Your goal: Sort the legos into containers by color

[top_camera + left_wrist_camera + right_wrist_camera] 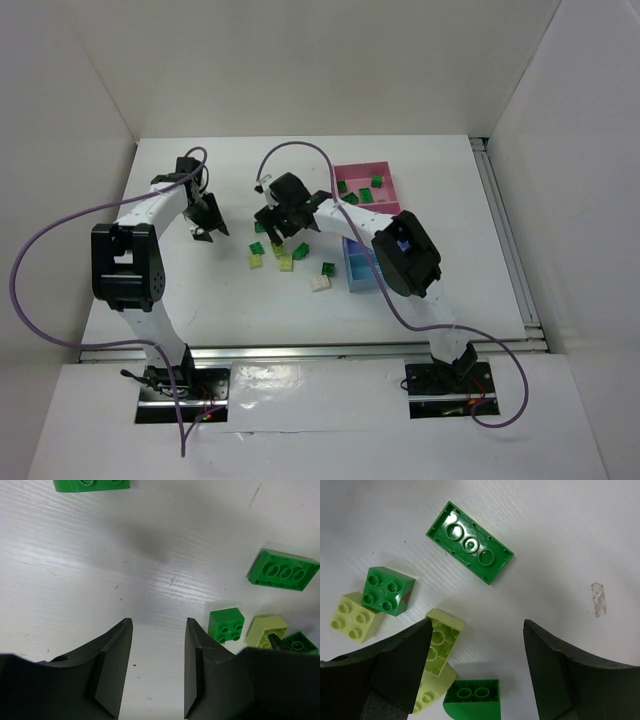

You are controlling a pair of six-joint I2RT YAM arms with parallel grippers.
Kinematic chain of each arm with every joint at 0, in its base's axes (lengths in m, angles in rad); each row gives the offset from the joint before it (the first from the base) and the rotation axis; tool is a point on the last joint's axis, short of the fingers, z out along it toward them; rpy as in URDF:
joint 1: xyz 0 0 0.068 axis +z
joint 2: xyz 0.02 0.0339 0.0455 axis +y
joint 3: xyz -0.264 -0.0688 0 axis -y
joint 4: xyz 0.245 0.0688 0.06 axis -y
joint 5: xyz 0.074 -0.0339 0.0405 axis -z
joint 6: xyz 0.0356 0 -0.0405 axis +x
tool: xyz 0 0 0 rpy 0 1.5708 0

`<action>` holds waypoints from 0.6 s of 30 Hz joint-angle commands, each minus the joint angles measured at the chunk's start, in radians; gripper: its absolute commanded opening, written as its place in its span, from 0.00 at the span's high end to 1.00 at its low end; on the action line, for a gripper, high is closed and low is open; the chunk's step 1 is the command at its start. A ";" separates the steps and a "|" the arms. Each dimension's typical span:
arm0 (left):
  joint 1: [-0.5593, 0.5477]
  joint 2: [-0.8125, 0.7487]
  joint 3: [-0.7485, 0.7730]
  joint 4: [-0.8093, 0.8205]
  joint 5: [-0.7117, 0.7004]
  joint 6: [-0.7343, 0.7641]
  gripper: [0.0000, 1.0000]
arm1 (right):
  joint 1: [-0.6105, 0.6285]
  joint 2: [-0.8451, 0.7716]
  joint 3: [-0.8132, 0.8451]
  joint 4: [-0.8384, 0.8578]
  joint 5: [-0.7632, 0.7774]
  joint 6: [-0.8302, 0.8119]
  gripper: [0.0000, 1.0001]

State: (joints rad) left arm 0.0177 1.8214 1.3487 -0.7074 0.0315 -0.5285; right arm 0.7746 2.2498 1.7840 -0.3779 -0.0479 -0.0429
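Note:
Loose legos lie mid-table: a green brick, pale yellow-green ones, a green one and a cream-white one. My right gripper hovers open over this cluster. Its wrist view shows the open, empty jaws above an upside-down pale yellow-green brick, a curved green brick and a long green brick. My left gripper is open and empty over bare table, left of the cluster. The pink containers hold several green bricks. The blue containers lie partly under the right arm.
The left wrist view shows a small green brick, a pale yellow-green one and a long green one to the right of its jaws. White walls enclose the table. A metal rail runs along the right edge.

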 commanded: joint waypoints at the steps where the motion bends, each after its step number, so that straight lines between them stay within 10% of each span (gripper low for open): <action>1: 0.007 -0.039 0.033 -0.015 0.008 -0.005 0.48 | 0.006 -0.064 0.058 0.008 0.006 0.003 0.20; 18: 0.007 -0.039 0.053 -0.024 0.008 0.004 0.48 | -0.005 0.157 0.279 -0.059 -0.058 -0.081 0.09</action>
State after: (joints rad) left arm 0.0177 1.8214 1.3552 -0.7174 0.0319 -0.5274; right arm 0.7742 2.4023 2.0380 -0.4110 -0.0608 -0.0963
